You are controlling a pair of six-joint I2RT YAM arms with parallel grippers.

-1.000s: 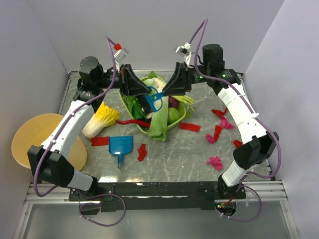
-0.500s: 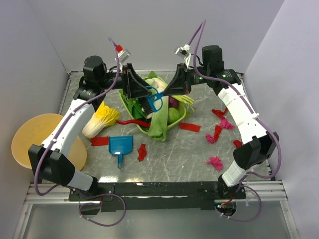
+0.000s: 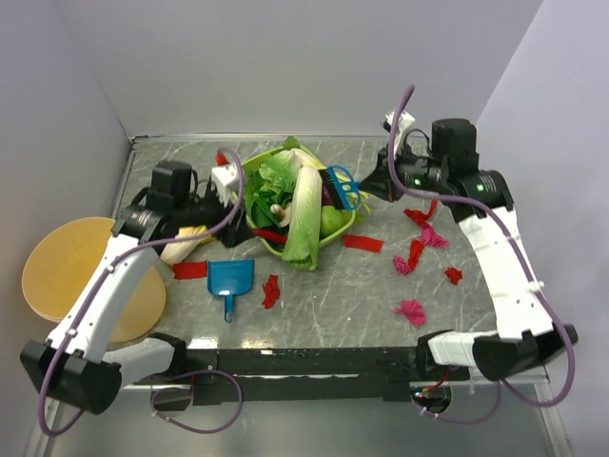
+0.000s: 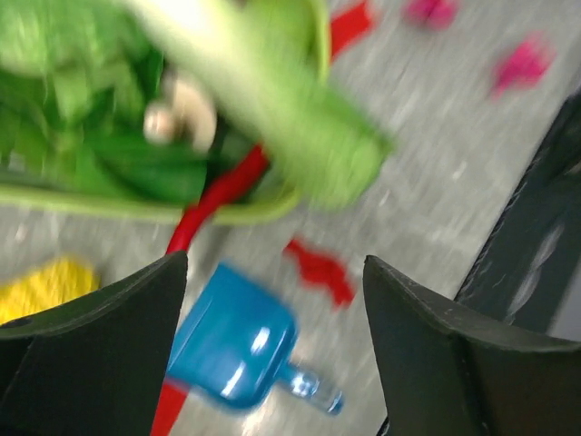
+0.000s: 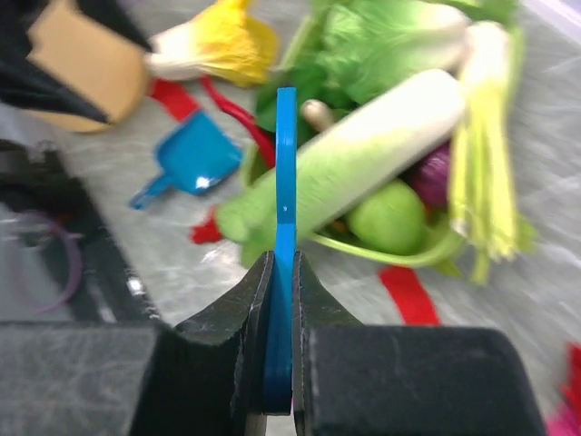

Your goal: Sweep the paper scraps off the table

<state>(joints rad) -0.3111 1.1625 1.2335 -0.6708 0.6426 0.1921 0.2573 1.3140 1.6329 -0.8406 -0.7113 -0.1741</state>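
Red and pink paper scraps lie across the table [image 3: 333, 314]: a red strip [image 3: 362, 243], a red piece [image 3: 271, 290], another red strip [image 3: 190, 269], and pink tufts [image 3: 411, 311] [image 3: 433, 236] at the right. My right gripper [image 3: 376, 181] [image 5: 281, 259] is shut on the blue handle of a small brush [image 3: 341, 185] [image 5: 286, 163], held over the green basket. My left gripper [image 3: 211, 202] [image 4: 275, 272] stands open with nothing between its fingers, left of the basket and above the blue dustpan [image 3: 231, 278] [image 4: 236, 350]. A red scrap [image 4: 322, 271] shows between its fingers.
The green basket [image 3: 269, 246] of vegetables stands mid-table, a long red chili [image 3: 269, 233] hanging over its rim. A yellow-tipped cabbage [image 3: 190, 238] lies to its left. A round tan bucket [image 3: 67, 267] sits off the table's left edge. White walls enclose the table.
The left gripper let go of the brush, opened, and drew back to the left and lower. The right gripper closed on the brush handle and pulled it to the right.
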